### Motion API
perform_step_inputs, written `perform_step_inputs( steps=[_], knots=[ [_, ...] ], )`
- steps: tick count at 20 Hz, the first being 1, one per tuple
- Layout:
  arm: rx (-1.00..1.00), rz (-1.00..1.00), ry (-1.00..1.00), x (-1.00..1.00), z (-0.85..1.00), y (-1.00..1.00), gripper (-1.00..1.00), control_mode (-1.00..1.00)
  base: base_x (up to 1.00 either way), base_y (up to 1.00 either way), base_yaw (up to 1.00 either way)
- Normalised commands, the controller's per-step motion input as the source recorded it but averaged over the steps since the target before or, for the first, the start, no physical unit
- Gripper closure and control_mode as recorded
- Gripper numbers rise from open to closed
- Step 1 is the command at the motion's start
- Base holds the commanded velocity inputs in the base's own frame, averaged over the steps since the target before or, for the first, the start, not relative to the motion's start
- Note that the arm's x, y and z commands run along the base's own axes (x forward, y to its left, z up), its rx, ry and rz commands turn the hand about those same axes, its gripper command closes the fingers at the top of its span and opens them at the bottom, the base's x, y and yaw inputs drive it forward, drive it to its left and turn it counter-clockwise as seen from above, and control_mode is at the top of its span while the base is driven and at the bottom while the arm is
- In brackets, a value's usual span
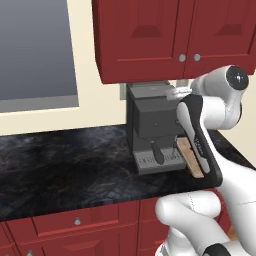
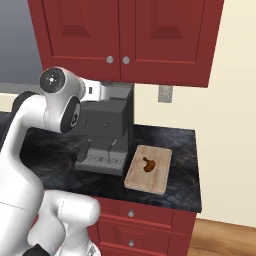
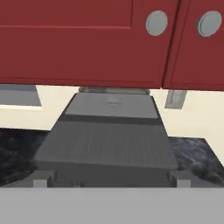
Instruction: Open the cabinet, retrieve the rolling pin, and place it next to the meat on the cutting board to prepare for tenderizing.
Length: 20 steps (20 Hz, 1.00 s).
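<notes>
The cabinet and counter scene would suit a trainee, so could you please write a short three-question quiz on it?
1. True or false: the cabinet doors are shut.
2. What lies on the cutting board? A) rolling pin B) meat C) nothing
3. What grey appliance stands beside the board?

Key: 1 true; 2 B; 3 the coffee machine.

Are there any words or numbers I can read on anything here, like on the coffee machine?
No readable text anywhere.
The coffee machine has a faint strip of marks on its front tray: too small and blurred to read.
The cabinet and the cutting board carry no writing.
</notes>
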Motion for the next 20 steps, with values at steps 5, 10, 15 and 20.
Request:
perform_step_inputs(
  steps=[5,10,15,20],
  knots=[
    [0.02,-0.07,-0.23,0.0,0.46,-0.04,-1.0,-1.0,0.0,0.0,0.0],
    [0.05,-0.09,-0.17,-0.01,0.56,-0.17,-1.0,-1.0,0.0,0.0,0.0],
    [0.06,-0.08,-0.14,0.0,0.52,-0.18,-1.0,-1.0,0.0,0.0,0.0],
    [0.03,-0.06,-0.09,-0.02,0.18,-0.09,-1.0,-1.0,0.0,0.0,0.0]
  ],
)
